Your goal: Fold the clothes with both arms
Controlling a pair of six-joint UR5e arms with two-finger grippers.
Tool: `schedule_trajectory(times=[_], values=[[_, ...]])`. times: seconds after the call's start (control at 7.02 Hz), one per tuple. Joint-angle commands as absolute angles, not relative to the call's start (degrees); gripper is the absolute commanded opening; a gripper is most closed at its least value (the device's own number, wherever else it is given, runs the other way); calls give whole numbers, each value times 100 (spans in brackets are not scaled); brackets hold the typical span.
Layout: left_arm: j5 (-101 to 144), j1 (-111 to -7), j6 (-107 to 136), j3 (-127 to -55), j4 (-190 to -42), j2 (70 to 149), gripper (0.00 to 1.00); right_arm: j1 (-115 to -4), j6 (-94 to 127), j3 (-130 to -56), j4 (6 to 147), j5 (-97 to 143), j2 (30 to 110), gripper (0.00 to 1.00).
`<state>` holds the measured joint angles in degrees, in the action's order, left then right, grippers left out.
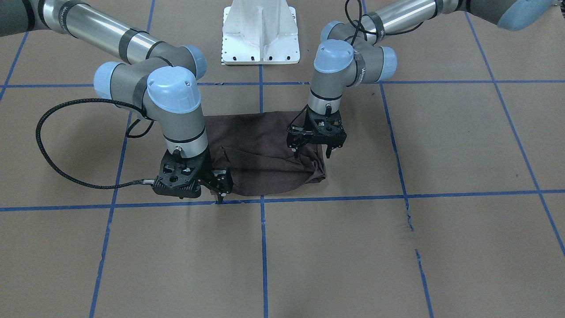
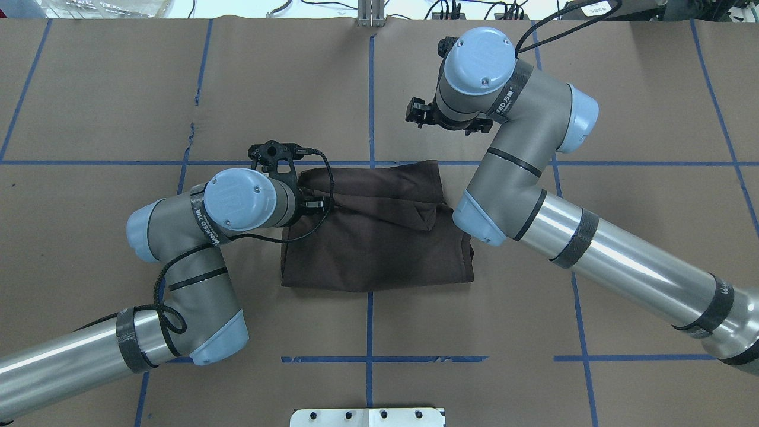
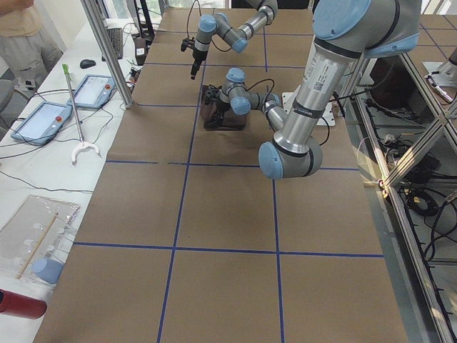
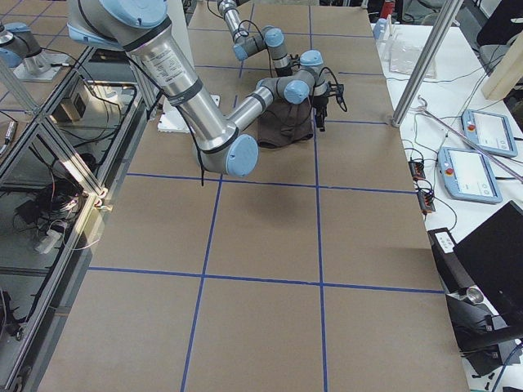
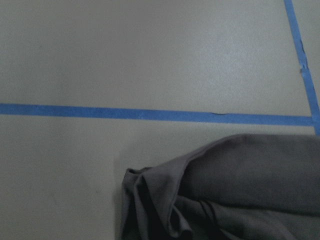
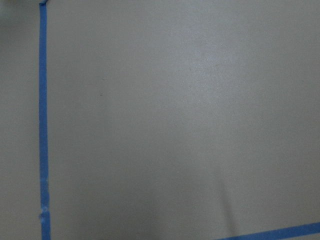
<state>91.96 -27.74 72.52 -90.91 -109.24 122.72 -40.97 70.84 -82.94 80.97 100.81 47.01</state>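
The dark brown T-shirt lies folded into a rough rectangle on the paper-covered table, with one end bunched and wrinkled. My left gripper hangs low over that bunched end, open, one finger over the cloth and the other just past its edge, holding nothing. The left wrist view shows the crumpled corner of the shirt beside blue tape. My right gripper is raised above the table past the shirt's other far corner with no cloth in it. Its fingers are apart; its wrist view shows only bare paper.
Blue tape lines grid the brown paper. The white bolted pedestal stands at the robot's side of the table. Beyond the table edge are tablets on a side table, and part of a person.
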Motion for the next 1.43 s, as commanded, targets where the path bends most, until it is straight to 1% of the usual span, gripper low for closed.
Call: schedule_trajectory(times=[0.0,0.43,0.86,1.0,1.28], values=[[9176,-2654,7251,-9053,-10916,12278,100,-4096,7084,-8288,8104,10081,4702,100],[9193,-2943,7225,-8790,-10916,12383,100,-4096,7084,-8288,8104,10081,4693,100],[9185,-3347,7172,-7694,-10995,12989,100,-4087,7084,-8297,8095,10081,4685,100],[9150,-3514,6937,-7499,-11004,13095,100,-4087,7093,-8306,8095,10064,4685,100],[9341,-3996,6393,-7540,-11021,13113,100,-3869,7206,-8524,8103,10046,4676,100]])
